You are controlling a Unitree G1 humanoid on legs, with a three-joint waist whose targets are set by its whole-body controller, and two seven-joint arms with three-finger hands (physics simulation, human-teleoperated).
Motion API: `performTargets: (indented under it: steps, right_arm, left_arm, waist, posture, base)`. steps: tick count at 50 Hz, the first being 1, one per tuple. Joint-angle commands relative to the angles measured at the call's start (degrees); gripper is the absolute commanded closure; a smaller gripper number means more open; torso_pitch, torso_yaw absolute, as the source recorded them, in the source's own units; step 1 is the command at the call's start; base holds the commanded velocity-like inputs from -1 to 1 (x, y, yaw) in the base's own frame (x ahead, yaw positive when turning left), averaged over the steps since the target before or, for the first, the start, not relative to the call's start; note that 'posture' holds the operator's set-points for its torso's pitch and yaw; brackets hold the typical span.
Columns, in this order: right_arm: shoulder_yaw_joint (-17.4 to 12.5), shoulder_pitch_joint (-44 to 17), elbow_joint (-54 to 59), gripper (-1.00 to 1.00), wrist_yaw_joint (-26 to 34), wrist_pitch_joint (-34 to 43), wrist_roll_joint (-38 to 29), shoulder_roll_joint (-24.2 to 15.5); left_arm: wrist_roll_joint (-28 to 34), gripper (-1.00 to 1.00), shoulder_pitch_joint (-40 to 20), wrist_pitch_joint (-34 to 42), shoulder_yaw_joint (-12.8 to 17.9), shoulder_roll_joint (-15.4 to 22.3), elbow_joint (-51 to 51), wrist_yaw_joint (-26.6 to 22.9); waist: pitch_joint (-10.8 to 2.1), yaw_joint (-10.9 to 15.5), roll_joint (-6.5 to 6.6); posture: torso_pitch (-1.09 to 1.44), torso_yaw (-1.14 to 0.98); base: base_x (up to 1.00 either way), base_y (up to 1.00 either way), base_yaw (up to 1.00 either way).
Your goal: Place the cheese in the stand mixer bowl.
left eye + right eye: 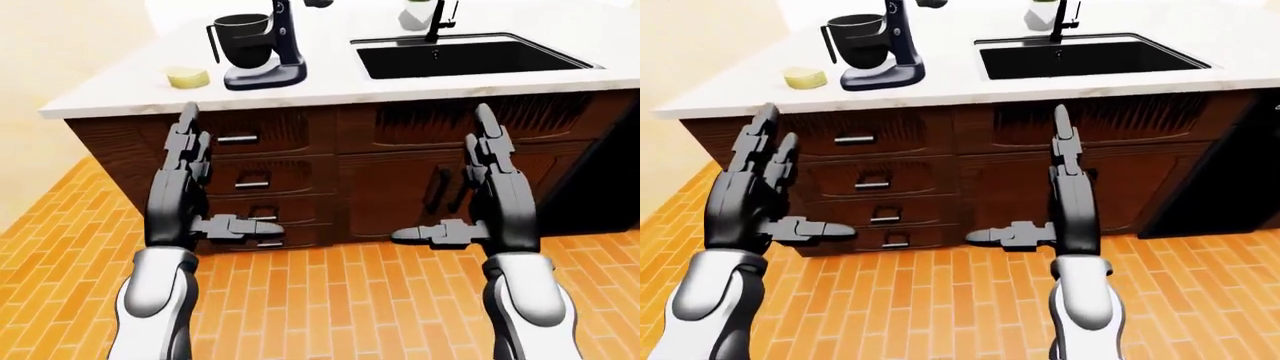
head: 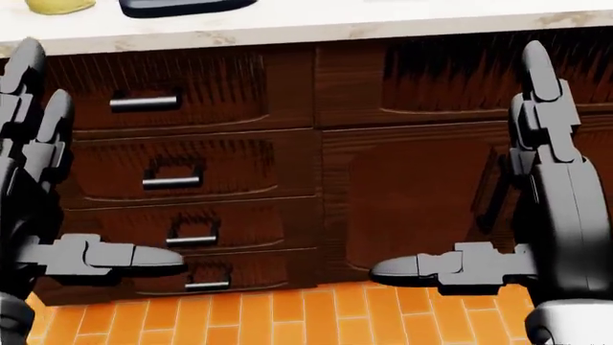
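Note:
The cheese is a pale yellow round lying on the white counter, just left of the dark stand mixer. The mixer's bowl sits under its head, at the upper left of the left-eye view. My left hand and right hand are both open and empty, fingers pointing up, thumbs turned inward. They hang level with the drawers, well below the counter top and apart from the cheese. In the head view only an edge of the cheese shows at the top left.
A black sink with a dark faucet is set in the counter right of the mixer. Dark wood drawers with metal handles and a cabinet door face me. The floor is orange brick tile.

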Motion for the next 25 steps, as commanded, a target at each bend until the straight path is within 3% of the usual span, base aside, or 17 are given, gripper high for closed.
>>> performTargets:
  steps: [1,2,5,9,11,13,14,15,19,23,25]
  right_arm:
    - [-0.1,-0.9,-1.6,-1.0,-0.1,-1.2,-0.2,-0.4]
    - [-0.1,-0.9,-1.6,-1.0,-0.1,-1.2,-0.3,-0.4]
    - [0.0,-0.9,-1.7,-1.0,-0.1,-1.0,-0.5,-0.4]
    - [-0.1,-1.1,-1.6,-1.0,0.0,-1.0,-0.7,-0.4]
    - [-0.1,-1.2,-1.6,-1.0,0.0,-0.9,-0.8,-0.5]
    - [-0.1,-1.3,-1.6,-1.0,0.1,-0.8,-0.9,-0.5]
    - [-0.1,-1.2,-1.9,-1.0,-0.1,-0.8,-1.3,-0.6]
    - [-0.2,-1.2,-2.1,-1.0,-0.1,-0.9,-1.3,-0.5]
    - [-0.1,-1.1,-2.0,-1.0,-0.1,-1.1,-1.3,-0.3]
    - [0.3,-1.1,-1.9,-1.0,-0.3,-1.1,-1.5,-0.2]
    - [0.3,-1.2,-1.9,-1.0,-0.2,-1.1,-1.4,-0.2]
  left_arm:
    - [0.1,-1.0,-1.0,-1.3,0.3,0.1,-1.6,0.3]
    - [0.0,-1.0,-1.0,-1.3,0.3,0.2,-1.6,0.3]
    - [0.1,-1.0,-0.9,-2.0,0.5,0.2,-0.8,0.3]
    - [0.2,-1.0,-1.0,-1.7,0.5,0.3,-1.2,0.4]
    - [0.1,-1.0,-1.1,-1.9,0.6,0.4,-1.1,0.4]
    - [0.1,-1.0,-1.1,-2.3,0.7,0.4,-0.6,0.5]
    - [0.0,-1.0,-1.3,-2.2,0.9,0.4,-0.5,0.5]
    - [-0.1,-1.0,-1.4,-2.1,1.0,0.5,-0.6,0.6]
    - [-0.3,-1.0,-1.3,-1.9,1.0,0.6,-1.0,0.7]
    - [-0.4,-1.0,-1.3,-1.8,1.0,0.6,-1.1,0.8]
    - [-0.4,-1.0,-1.3,-1.8,1.1,0.6,-1.1,0.8]
  waist:
    - [-0.67,0.2,-0.54]
    - [-0.54,-0.1,0.45]
    - [-0.89,0.0,-1.1]
    - [-0.36,-0.2,-3.49]
    - [-0.4,-0.2,-5.36]
    - [-1.49,-0.3,-8.88]
    - [-0.63,-0.9,-6.09]
    - [-0.75,-0.3,-7.04]
    - [-1.03,-0.4,-6.33]
    - [-0.1,-0.5,-3.77]
    - [-0.23,-0.7,-1.41]
  posture:
    - [0.0,0.0]
    - [0.0,0.0]
    - [0.0,0.0]
    - [0.0,0.0]
    - [0.0,0.0]
    - [0.0,0.0]
    - [0.0,0.0]
    - [0.0,0.0]
    - [0.0,0.0]
    - [0.0,0.0]
    - [0.0,0.0]
  base:
    - [0.0,0.12,0.0]
    - [0.0,0.12,0.0]
    - [0.0,0.12,0.0]
    - [0.0,0.12,0.0]
    - [0.0,0.12,0.0]
    - [0.0,0.13,0.0]
    - [0.0,0.14,0.0]
    - [0.0,0.16,0.0]
    - [0.0,0.22,0.0]
    - [0.0,0.22,0.0]
    - [0.0,0.23,0.0]
